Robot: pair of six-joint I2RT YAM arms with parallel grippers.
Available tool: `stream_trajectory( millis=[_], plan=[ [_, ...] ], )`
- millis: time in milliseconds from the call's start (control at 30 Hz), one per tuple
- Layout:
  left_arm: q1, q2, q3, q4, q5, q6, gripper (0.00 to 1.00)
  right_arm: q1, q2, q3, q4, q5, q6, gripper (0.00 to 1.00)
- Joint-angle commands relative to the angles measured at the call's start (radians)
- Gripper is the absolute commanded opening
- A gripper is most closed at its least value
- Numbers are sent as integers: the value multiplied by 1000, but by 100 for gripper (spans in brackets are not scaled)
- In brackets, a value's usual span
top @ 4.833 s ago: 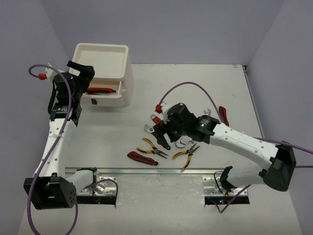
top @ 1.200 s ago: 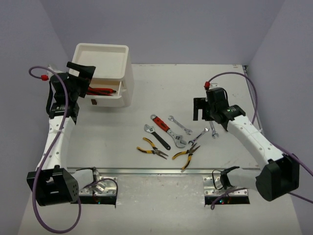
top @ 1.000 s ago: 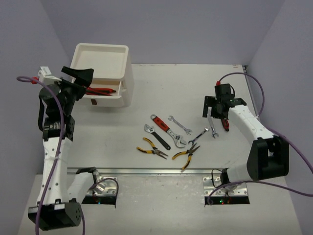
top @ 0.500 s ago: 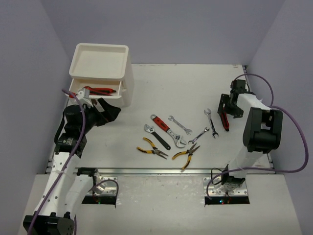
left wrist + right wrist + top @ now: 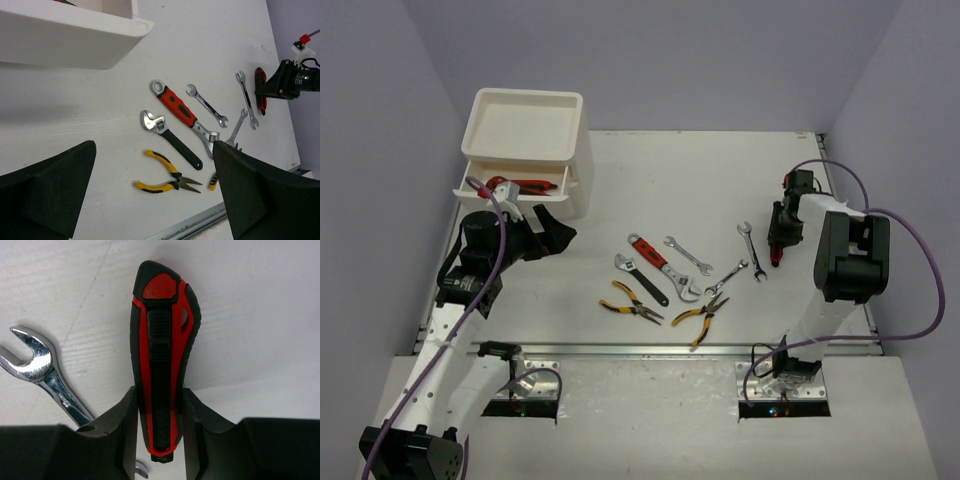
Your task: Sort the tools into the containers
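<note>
Our right claw (image 5: 159, 396) pinches the red-and-black tool (image 5: 160, 330), seemingly flat on the tabletop (image 5: 250, 315); our left claw (image 5: 153, 145) gapes wide.

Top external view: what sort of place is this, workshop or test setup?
Probably a lab test cell: plain walls box in a white table, two robot arms bolted to a rail at its near edge, hand tools staged beside a white drawer unit.
</note>
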Motion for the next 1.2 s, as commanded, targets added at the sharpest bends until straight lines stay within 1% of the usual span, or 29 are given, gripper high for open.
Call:
stream_trajectory(
  millis=[0,67,133,200,267,300,333,367,400,467,533,567,667,733,800,833,933,967,1000,1033,1067,1100,1167],
  plan=[
    [-9,11,44,100,115,-23,100,78,-235,-51,54,63,50,0],
    [-9,11,29,133,195,-40,100,143,-344,-61,65,74,50,0],
    [-10,13,-7,319,330,-152,100,336,-498,-81,77,51,31,0],
    [-11,22,-25,422,387,-213,100,439,-565,-86,84,-78,31,0],
    [-25,49,-35,538,422,-270,100,560,-630,-110,142,-323,92,0],
    [-40,59,-40,581,427,-291,100,629,-653,-127,206,-389,130,0],
    [-60,64,-48,627,427,-312,100,653,-669,-141,228,-425,155,0],
    [-83,67,-55,672,403,-327,100,705,-672,-141,261,-449,161,0],
    [-135,71,-56,692,344,-327,100,792,-662,-117,244,-437,147,0],
    [-235,77,-31,665,218,-290,100,899,-625,-18,178,-334,98,0],
    [-336,80,-16,616,59,-258,100,977,-592,18,159,-230,76,0],
    [-376,88,-6,597,-14,-250,100,1003,-591,20,170,-197,84,0],
    [-417,122,-7,583,-70,-253,98,1046,-586,34,168,-146,79,0],
    [-442,145,2,562,-117,-257,96,1060,-587,41,169,-144,75,0],
    [-466,180,25,501,-148,-257,89,1070,-594,43,173,-144,79,0],
    [-475,192,29,501,-146,-262,87,1070,-597,45,172,-144,78,0],
    [-520,217,36,514,-146,-269,62,1073,-611,44,184,-137,85,0],
    [-534,222,39,519,-149,-270,48,1073,-613,41,190,-133,90,0],
    [-551,230,45,526,-151,-273,25,1073,-615,38,199,-126,95,0],
    [-558,233,54,530,-152,-274,10,1073,-619,34,209,-126,98,0],
    [-562,236,62,525,-157,-275,1,1073,-622,31,214,-126,99,0],
    [-562,236,76,503,-176,-273,0,1073,-627,27,215,-127,96,11],
    [-562,235,113,436,-243,-261,0,1073,-644,10,218,-113,91,50]
  ],
)
